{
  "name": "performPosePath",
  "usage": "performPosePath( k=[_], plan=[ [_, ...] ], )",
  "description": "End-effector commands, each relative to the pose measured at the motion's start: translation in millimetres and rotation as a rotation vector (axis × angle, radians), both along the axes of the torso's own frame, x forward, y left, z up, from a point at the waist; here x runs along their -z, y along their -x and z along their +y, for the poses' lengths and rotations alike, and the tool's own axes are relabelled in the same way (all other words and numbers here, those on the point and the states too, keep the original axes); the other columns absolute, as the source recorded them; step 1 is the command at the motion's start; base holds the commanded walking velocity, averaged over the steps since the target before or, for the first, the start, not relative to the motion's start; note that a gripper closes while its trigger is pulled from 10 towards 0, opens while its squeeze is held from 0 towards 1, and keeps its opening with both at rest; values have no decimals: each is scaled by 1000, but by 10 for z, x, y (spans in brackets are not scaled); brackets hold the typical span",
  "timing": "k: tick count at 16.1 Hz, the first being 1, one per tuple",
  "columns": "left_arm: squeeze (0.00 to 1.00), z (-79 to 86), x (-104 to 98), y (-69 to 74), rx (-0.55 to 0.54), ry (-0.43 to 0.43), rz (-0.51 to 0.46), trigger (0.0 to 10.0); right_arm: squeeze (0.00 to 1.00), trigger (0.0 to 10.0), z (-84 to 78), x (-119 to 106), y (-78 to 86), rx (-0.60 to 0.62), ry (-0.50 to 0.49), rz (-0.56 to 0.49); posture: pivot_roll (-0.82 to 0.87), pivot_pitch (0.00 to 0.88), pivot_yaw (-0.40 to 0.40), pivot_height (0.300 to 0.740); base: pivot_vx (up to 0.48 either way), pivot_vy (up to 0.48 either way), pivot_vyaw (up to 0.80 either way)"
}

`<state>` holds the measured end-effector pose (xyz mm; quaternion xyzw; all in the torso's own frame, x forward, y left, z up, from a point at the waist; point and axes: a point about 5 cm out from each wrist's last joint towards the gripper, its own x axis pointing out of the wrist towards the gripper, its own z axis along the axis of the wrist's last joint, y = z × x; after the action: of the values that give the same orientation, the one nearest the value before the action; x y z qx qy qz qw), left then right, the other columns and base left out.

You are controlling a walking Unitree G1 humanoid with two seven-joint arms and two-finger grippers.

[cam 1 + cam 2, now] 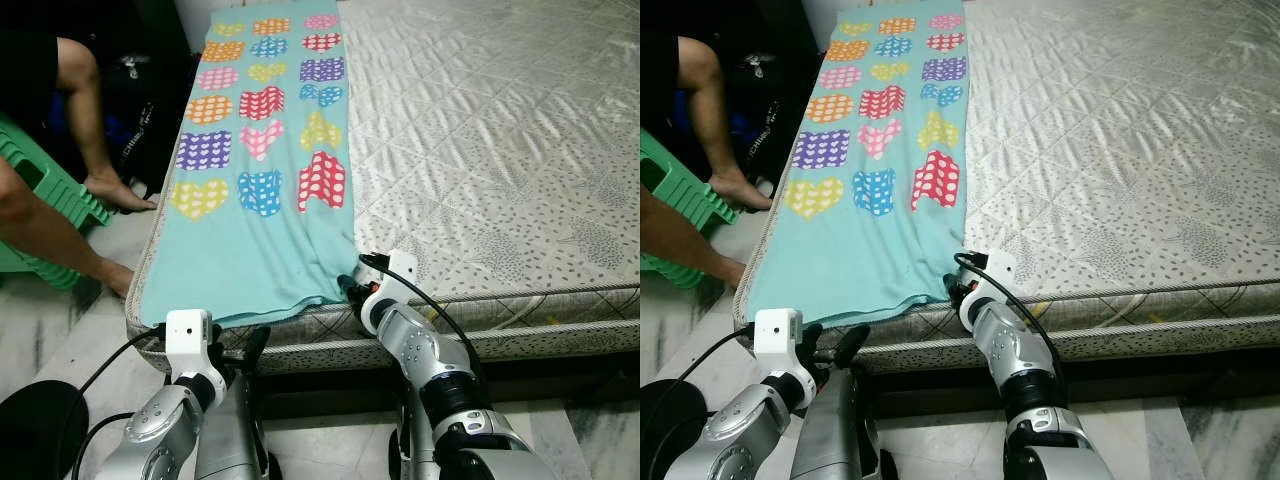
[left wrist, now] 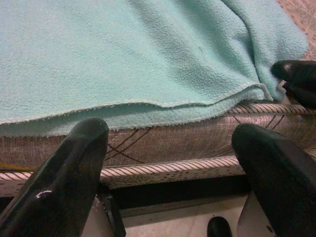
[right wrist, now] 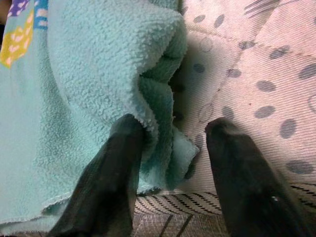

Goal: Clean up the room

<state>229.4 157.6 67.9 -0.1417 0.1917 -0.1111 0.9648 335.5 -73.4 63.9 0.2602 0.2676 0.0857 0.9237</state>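
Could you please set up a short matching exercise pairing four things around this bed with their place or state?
Things:
1. blanket
2. right end effector
3. left end effector
4. green stool

Places or states:
A. open, in front of the mattress edge
B. folded along the bed's left side
C. on the floor beside a person's legs
D. at the blanket's near corner

Pairs: 1-B, 2-D, 3-A, 4-C

Right gripper fingers apart; left gripper fingers spread, higher.

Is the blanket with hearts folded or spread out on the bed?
Folded: the blanket lies doubled over along the mattress, only its near corner bunched.
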Motion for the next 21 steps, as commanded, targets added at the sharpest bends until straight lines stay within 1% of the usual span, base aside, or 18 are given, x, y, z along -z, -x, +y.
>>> performPosePath(
  k=[1, 8, 13, 15, 16, 17, 19, 21],
  plan=[
    [0, 45, 37, 6, -7, -12, 22, 10000, 0, 0, 386, -87, 27, -51, -79, 5, 9, 80, 124, 500, 0, 0, 0],
    [0, 49, 38, 9, -7, -13, 22, 10000, 0, 0, 361, -79, 14, -29, -84, 9, 9, 74, 125, 500, 0, 0, 0],
    [0, 46, 39, 6, -12, -15, 18, 10000, 0, 0, 219, -246, -138, 82, -54, -100, 17, 66, 119, 500, 0, 0, 0],
    [0, 48, 40, 0, -13, -16, 16, 10000, 0, 0, 120, -425, -245, 160, -57, -199, 17, 64, 118, 500, 0, 0, 0],
    [0, 48, 39, -3, -14, -16, 15, 10000, 0, 0, 64, -530, -304, 192, -40, -260, 17, 63, 118, 500, 0, 0, 0],
    [0, 48, 39, -9, -14, -16, 13, 10000, 0, 0, 31, -608, -344, 209, -36, -296, 17, 59, 117, 500, 0, 0, 0],
    [0, 49, 38, -14, -15, -16, 12, 10000, 0, 0, -10, -652, -372, 227, -17, -319, 16, 57, 116, 500, 0, 0, 0],
    [0, 50, 38, -19, -17, -17, 11, 10000, 0, 0, -88, -667, -402, 259, -1, -331, 18, 56, 114, 500, 0, 0, 0]
  ],
)
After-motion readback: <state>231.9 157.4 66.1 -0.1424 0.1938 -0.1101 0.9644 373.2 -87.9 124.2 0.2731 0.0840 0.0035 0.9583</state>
